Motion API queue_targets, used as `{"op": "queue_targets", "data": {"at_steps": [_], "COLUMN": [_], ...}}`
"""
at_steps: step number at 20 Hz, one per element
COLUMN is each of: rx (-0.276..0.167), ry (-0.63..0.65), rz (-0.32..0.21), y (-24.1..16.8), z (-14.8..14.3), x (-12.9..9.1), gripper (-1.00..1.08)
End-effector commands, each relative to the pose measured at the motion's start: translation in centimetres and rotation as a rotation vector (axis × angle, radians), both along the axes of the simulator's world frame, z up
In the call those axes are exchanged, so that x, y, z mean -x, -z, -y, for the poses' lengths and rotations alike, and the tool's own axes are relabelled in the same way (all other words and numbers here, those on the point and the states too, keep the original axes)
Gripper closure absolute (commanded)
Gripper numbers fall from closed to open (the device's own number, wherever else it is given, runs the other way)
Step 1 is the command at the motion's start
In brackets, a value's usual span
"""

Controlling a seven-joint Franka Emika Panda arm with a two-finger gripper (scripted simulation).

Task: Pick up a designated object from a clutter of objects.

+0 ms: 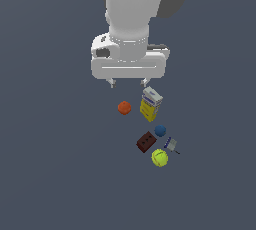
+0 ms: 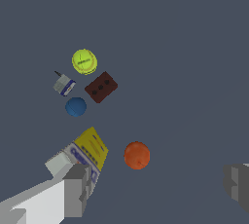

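The designated object (image 1: 171, 145) is a small grey boxy tool with a dark blue part and a thin dark tip; it lies between the blue ball (image 1: 160, 130) and the yellow-green tennis ball (image 1: 159, 158). The wrist view shows the same tool (image 2: 64, 84) far from the fingers. My gripper (image 1: 128, 82) hangs open above the clutter, higher than the yellow box (image 1: 150, 104) and the orange ball (image 1: 124, 107). Nothing is between its fingers (image 2: 77, 189).
A dark brown block (image 1: 146, 141) lies right beside the tool and tennis ball. The yellow box with a white-blue top (image 2: 87, 151) sits close to one finger in the wrist view, the orange ball (image 2: 136, 155) between the fingers' lines. The floor is plain dark grey.
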State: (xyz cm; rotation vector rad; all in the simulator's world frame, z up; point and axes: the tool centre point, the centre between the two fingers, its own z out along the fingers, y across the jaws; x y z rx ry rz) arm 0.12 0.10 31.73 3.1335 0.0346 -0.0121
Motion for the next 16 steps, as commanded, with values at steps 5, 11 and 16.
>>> {"op": "queue_targets", "data": {"at_steps": [5, 11, 16], "rx": [-0.003, -0.008, -0.008], "ry": [-0.022, -0.066, -0.061], "rz": [0.017, 0.047, 0.045], "y": [-0.7, -1.9, -1.9], "z": [-0.8, -2.4, -2.2], "x": [-0.3, -0.9, -0.8], "gripper": [-0.92, -0.92, -0.92]}}
